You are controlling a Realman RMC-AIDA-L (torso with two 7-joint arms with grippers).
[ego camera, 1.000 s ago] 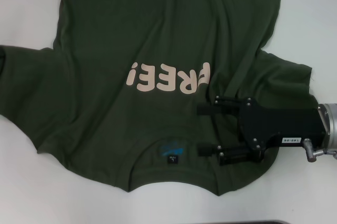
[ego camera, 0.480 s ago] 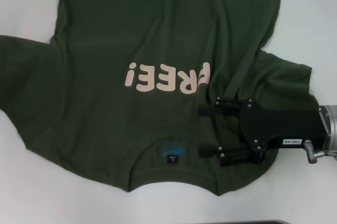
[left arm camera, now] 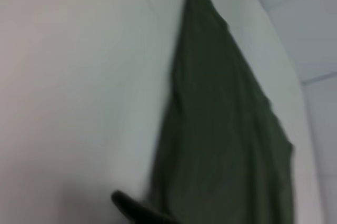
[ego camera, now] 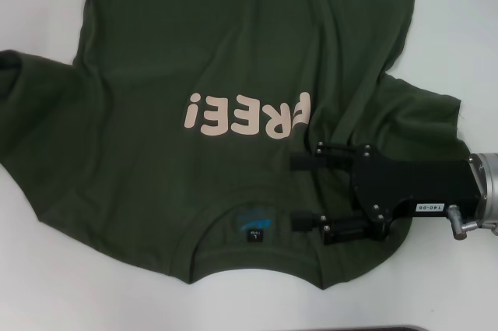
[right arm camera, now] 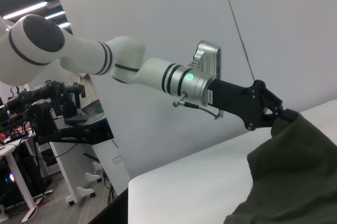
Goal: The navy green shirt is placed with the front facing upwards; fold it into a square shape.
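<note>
One large dark olive-green cotton shirt [ego camera: 233, 113] lies wrinkled on the white table [ego camera: 47, 4], cream letters up, hem cut off. Right gripper [ego camera: 299, 191] rests wide-fingered beside the collar. Left gripper [right arm camera: 281, 114] pinches a raised sleeve.

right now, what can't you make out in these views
- shirt: hem cut off by the head view's top edge; one sleeve end runs past its left edge.
- left gripper: outside the head view; only the right wrist view shows it, shut on raised shirt cloth.
- label: print too small, head view.
- right gripper: open over the shirt; touching or hovering, unclear.
- left wrist view: blurred; dark shape at its edge unidentifiable.
</note>
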